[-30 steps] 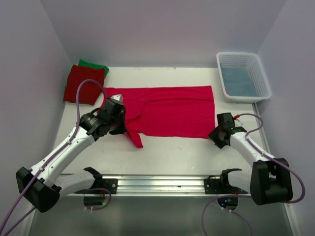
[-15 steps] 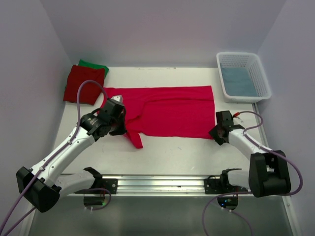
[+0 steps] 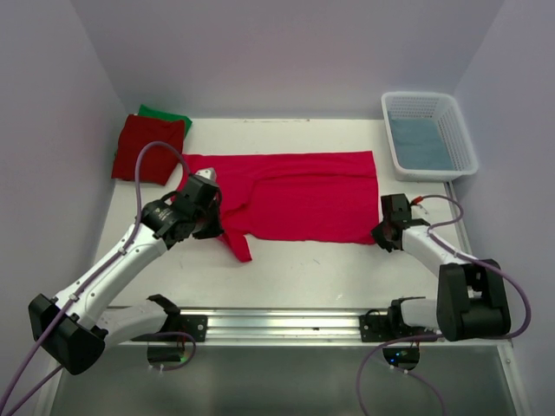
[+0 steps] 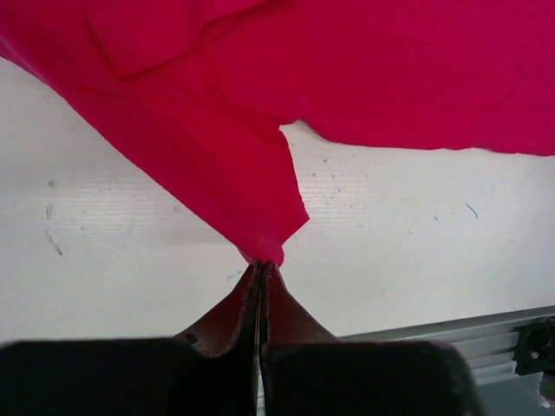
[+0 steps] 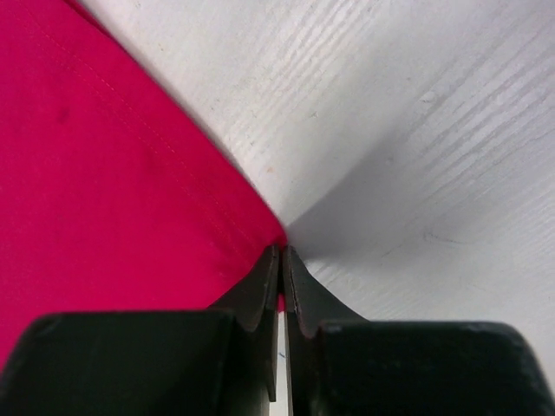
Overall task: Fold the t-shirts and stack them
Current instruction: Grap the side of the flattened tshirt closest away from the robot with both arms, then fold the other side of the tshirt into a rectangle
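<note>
The bright crimson-pink t-shirt point(image 3: 295, 195) lies spread flat across the table's middle. My left gripper point(image 3: 218, 227) is shut on its near-left part, pinching the sleeve tip point(image 4: 264, 251) between the jaws. My right gripper point(image 3: 378, 237) is shut on the shirt's near-right corner point(image 5: 276, 238), low at the table. The darker red t-shirt point(image 3: 147, 147) lies folded at the back left on top of the green t-shirt point(image 3: 169, 115), of which only an edge shows.
A white latticed basket point(image 3: 429, 134) with a blue cloth inside stands at the back right. A metal rail point(image 3: 277, 322) runs along the near edge between the arm bases. Walls close in the left, right and back.
The right gripper has crept slightly toward the back along the shirt's near-right corner. The left arm and the shirts have not visibly moved.
</note>
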